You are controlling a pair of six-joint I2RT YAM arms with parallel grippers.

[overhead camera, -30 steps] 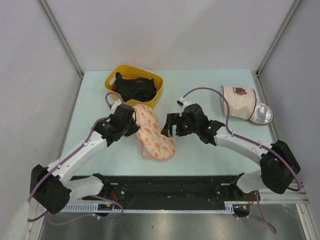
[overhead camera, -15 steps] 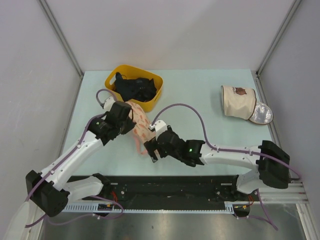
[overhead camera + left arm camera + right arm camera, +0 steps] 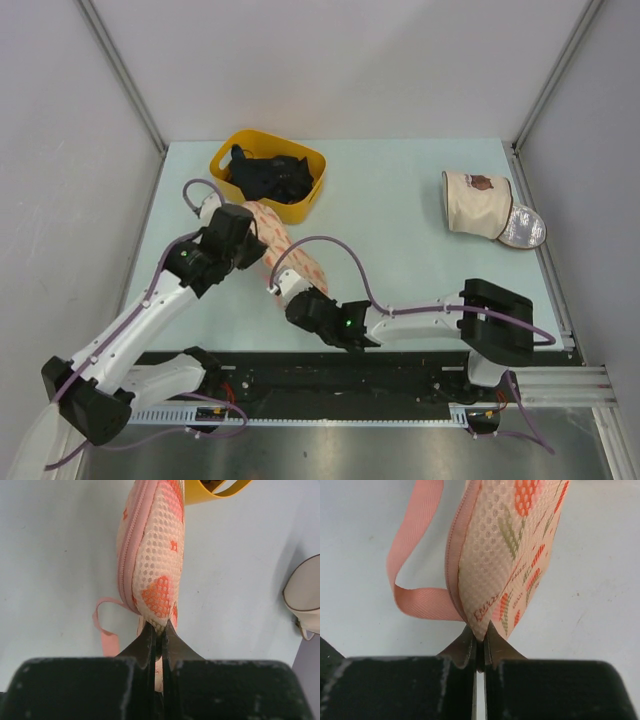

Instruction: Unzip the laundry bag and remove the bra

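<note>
1. We see the laundry bag (image 3: pixel 287 258) left of centre in the overhead view. It is stretched diagonally between the two grippers, with its upper end just below the yellow basket (image 3: pixel 222 160).
2. The left gripper (image 3: pixel 156 628) has its fingers pressed nearly together, pinching the mesh fabric at the bag's long side edge, partway along.
3. The right gripper (image 3: pixel 478 632) pinches the bag near its lower end the same way, its fingers narrow with only the fabric's edge between them.
4. In the left wrist view the pink zip (image 3: pixel 131 535) runs along the bag's left side and looks closed over the stretch we can see.
5. A pink ribbon strap (image 3: pixel 412 580) loops out to the left of the bag in the right wrist view.
6. The basket holds dark clothing (image 3: pixel 268 176) in the upper left of the overhead frame.
7. A beige cylinder bag (image 3: pixel 478 212) lies on its side at the right of the pale green table (image 3: pixel 400 200), well apart from the laundry bag.
8. We cannot tell whether the laundry bag touches the table or hangs above it.
</note>
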